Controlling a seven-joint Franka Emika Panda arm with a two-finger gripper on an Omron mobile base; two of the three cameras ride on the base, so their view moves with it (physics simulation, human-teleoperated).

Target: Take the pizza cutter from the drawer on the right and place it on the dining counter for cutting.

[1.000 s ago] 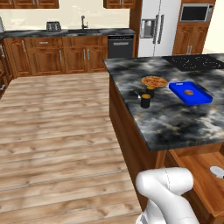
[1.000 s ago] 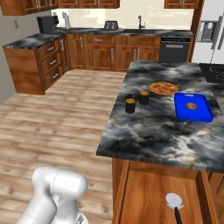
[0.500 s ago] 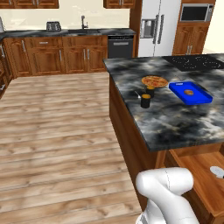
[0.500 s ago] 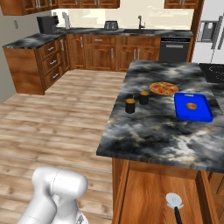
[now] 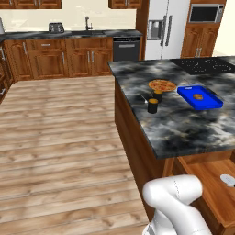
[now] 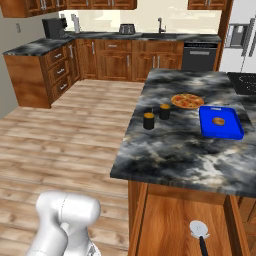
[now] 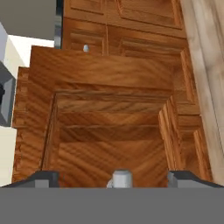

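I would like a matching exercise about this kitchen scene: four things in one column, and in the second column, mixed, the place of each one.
Things:
1. pizza cutter
2. pizza
3. blue tray
4. sink faucet

Places:
A. on the dining counter, between the shakers and the blue tray
B. on the long wall counter at the back
C. inside the open drawer below the counter edge
D. on the dining counter, right of the pizza in the right base view, with a small round thing lying in it

Pairs: 1-C, 2-A, 3-D, 4-B
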